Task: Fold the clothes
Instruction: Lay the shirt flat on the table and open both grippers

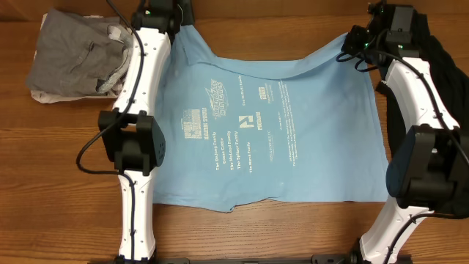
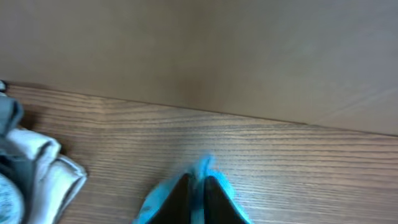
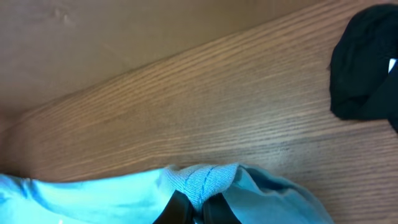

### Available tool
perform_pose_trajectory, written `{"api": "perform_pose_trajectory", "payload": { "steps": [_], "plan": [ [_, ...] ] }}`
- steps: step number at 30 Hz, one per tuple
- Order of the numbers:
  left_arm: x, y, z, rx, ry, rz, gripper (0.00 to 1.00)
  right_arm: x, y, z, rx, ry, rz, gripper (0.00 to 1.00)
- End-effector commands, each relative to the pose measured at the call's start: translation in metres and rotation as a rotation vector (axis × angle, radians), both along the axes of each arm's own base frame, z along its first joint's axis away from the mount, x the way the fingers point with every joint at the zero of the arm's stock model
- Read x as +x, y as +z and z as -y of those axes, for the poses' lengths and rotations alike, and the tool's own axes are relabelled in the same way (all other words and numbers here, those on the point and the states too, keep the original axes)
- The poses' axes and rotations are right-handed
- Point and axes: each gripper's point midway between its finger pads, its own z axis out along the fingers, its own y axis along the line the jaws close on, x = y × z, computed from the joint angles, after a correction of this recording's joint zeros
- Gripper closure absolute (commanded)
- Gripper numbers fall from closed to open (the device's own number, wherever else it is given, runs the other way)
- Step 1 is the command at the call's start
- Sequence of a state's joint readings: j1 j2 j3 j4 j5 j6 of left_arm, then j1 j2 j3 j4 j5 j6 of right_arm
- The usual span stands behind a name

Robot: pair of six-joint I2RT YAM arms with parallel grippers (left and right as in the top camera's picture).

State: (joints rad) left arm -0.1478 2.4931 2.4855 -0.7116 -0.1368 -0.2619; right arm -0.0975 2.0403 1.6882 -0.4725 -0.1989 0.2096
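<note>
I am pinching one light sky-blue fabric T-shirt [image 1: 293, 139] with two grippers: my left gripper [image 2: 196, 198] is clamping its far left corner, my right gripper [image 3: 198, 210] its far right corner. The shirt is lying spread on the wooden table [image 1: 256, 235], print up. One soft black garment [image 3: 364, 62] is lying at its right, one crumpled grey bundle [image 1: 73, 55] at its left.

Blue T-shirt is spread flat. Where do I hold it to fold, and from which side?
Probably its two far corners, one per claw, approached from above, from the near side. The blue T-shirt lies flat, print up, and the left claw and right claw are each shut on a bunched far corner, so drawing them toward the near edge should halve it.
</note>
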Motion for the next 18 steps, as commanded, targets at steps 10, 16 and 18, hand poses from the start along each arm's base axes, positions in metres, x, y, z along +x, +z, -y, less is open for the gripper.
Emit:
{"api": "perform_pose_trajectory", "payload": {
  "steps": [10,16,18],
  "plan": [
    [0.001,-0.005,-0.009,-0.005,0.004,-0.014,0.0,0.001,-0.003,0.018,-0.002,-0.038,-0.028,0.02],
    [-0.038,0.035,-0.016,0.001,0.005,-0.087,0.0,-0.025,0.044,0.018,0.029,-0.03,-0.073,0.0],
    [-0.057,0.058,-0.013,-0.003,-0.007,-0.1,0.0,-0.04,0.07,0.015,0.029,-0.03,-0.073,0.0]
  ]
}}
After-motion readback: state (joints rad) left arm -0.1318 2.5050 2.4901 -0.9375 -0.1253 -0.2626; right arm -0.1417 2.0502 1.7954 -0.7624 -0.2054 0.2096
